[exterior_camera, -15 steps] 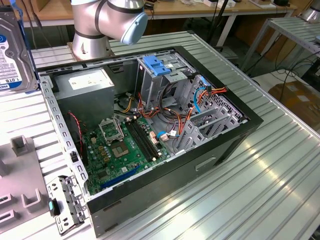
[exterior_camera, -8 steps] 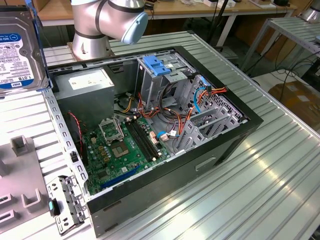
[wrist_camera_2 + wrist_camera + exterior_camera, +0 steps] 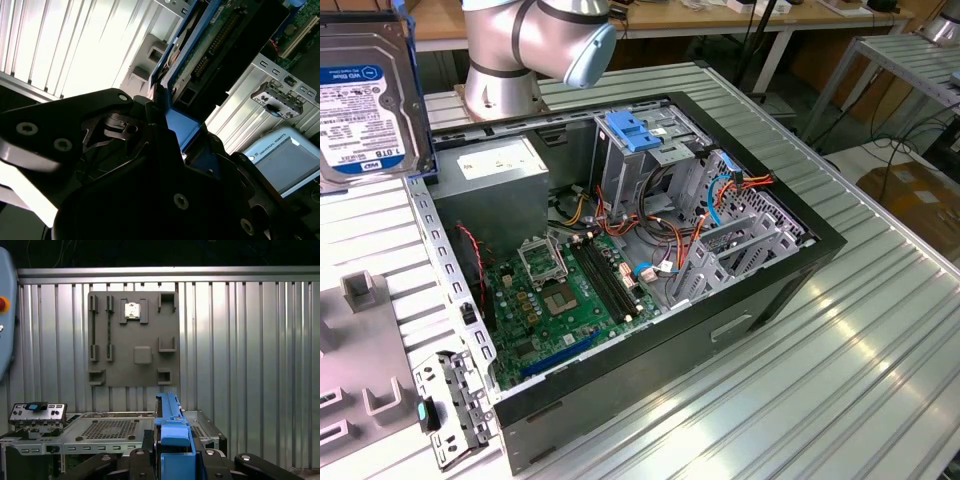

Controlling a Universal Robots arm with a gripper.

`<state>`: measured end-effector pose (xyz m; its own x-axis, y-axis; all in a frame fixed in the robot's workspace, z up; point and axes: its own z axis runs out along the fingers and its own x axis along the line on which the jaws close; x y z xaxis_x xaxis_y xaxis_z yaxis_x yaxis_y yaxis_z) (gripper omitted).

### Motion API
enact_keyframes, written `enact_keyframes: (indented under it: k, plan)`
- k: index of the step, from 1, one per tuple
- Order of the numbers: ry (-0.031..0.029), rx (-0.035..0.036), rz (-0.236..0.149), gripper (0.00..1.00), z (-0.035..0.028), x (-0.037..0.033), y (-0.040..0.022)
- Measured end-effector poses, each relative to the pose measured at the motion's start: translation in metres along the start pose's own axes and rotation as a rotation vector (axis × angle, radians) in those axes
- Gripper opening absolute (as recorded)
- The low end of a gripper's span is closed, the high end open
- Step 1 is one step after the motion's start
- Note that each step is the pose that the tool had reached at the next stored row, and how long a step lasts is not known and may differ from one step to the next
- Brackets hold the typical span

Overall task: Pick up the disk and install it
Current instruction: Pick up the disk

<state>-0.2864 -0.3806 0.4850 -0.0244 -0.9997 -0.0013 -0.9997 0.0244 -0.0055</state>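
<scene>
The disk (image 3: 365,95), silver metal with a white label and a blue carrier rail, hangs in the air at the exterior view's upper left, beside the open computer case (image 3: 650,250). In both wrist views the disk's blue rail (image 3: 170,432) (image 3: 179,117) sits edge-on between the black fingers of my gripper (image 3: 172,460) (image 3: 182,134), which is shut on it. The second wrist view also shows the drive's green circuit-board side (image 3: 215,40). The drive cage (image 3: 650,165) stands at the back of the case.
A light-blue slotted bracket (image 3: 638,132) lies on top of the drive cage. Motherboard (image 3: 570,295), cables and a grey power supply (image 3: 495,175) fill the case. A grey fixture plate (image 3: 132,337) (image 3: 360,360) lies on the ribbed metal table beside the case. The arm's base (image 3: 505,60) stands behind it.
</scene>
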Motion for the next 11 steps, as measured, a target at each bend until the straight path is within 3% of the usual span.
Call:
enact_keyframes:
  k: [11]
  plan:
    - [0.0, -0.0001, 0.0, 0.37, 0.0002, -0.0006, -0.0238]
